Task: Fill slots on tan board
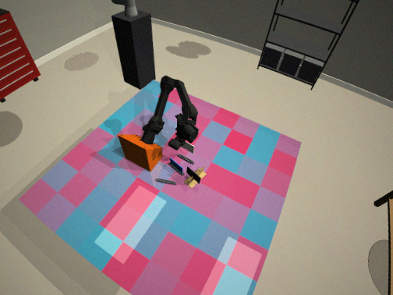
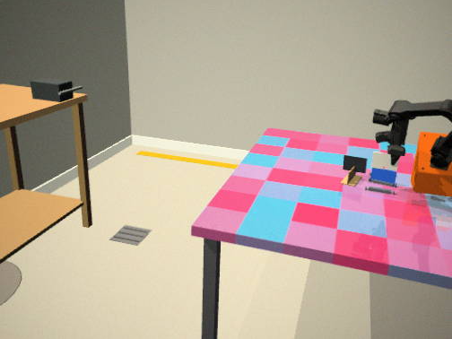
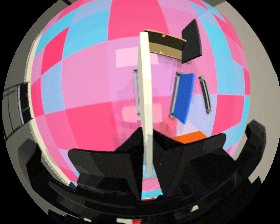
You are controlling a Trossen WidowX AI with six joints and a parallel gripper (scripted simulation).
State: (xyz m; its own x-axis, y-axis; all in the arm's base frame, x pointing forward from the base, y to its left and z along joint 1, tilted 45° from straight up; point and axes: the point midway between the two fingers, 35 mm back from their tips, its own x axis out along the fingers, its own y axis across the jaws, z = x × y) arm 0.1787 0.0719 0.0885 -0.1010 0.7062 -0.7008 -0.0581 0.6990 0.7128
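The gripper (image 1: 182,143) (image 2: 395,160) (image 3: 148,134) is narrow, pinching the thin, flat white board (image 1: 189,147) (image 2: 383,160) (image 3: 145,80) upright above the table. The tan board (image 1: 200,172) (image 2: 351,174) (image 3: 165,46) stands with the smooth black board (image 1: 192,175) (image 2: 354,164) (image 3: 191,42) crosswise to it; how deeply they lock seems hard to judge. The blue board (image 1: 176,165) (image 2: 383,176) (image 3: 185,99) stands upright in a slim grey holder (image 3: 174,95).

The wrist view gives the white board edge-on between the fingers; the exterior view shows its broad face.

The glossy table (image 1: 234,183) (image 2: 271,219) (image 3: 90,92) is patched pink, red and blue. A red cabinet (image 1: 17,55) and black rack (image 1: 270,27) show only from the top; a floor grate (image 2: 131,235), only in the exterior.
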